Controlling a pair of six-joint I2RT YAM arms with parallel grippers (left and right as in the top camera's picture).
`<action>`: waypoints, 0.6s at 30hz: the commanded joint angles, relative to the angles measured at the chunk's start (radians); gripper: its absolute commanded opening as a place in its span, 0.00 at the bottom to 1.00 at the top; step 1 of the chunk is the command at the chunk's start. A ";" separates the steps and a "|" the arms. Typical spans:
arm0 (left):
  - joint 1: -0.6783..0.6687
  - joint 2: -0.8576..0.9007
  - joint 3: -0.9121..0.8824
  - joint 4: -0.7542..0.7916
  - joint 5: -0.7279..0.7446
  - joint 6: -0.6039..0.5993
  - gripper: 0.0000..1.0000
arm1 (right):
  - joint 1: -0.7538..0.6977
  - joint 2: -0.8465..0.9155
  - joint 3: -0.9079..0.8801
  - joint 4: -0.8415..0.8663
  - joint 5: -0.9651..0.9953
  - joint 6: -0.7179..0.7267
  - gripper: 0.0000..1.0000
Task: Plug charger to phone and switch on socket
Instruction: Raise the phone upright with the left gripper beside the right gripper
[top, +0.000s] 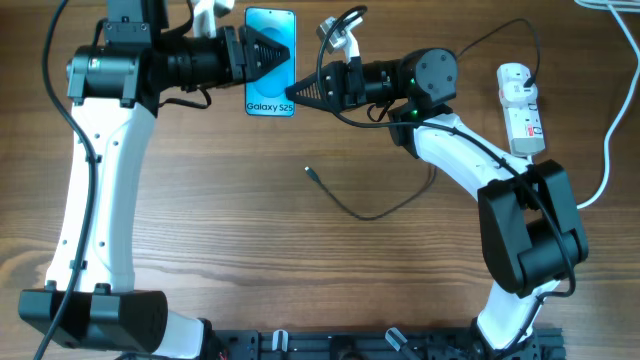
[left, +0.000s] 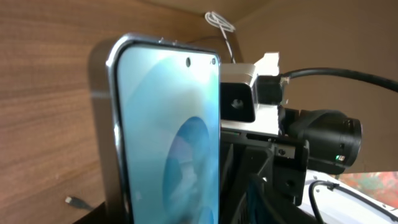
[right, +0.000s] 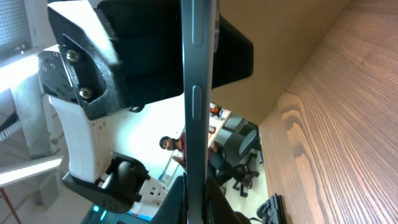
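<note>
Left fingers closing across phone faces, not yet holding it at 12 o'clock. Right fingers straddle its 4 o'clock corner, pinch unclear, likely regrasp exposing port. Charger tip lies loose on tabletop, 6 o'clock of phone.

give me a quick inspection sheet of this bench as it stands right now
surface: wooden table, brown grain
job's things: phone held off the table, screen up; charger lying loose on the wood, its connector tip free, not in the phone; socket at the right, white plug fitted, switch state too small to tell
clutter: nothing seen
grippers: left gripper closing on the phone; right gripper at the phone's right edge, grip cannot be told
cables: thick white cord loops along the right edge
surroundings: person and office chairs in the right wrist view
</note>
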 joint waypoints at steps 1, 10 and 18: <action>-0.022 -0.002 0.005 -0.044 0.039 0.001 0.43 | 0.014 -0.004 0.017 0.005 0.001 -0.024 0.04; -0.058 -0.002 0.005 -0.070 0.039 0.001 0.40 | 0.014 -0.004 0.017 0.004 0.012 -0.040 0.04; -0.074 -0.002 0.005 -0.056 0.039 0.001 0.36 | 0.014 -0.004 0.017 0.003 0.002 -0.039 0.04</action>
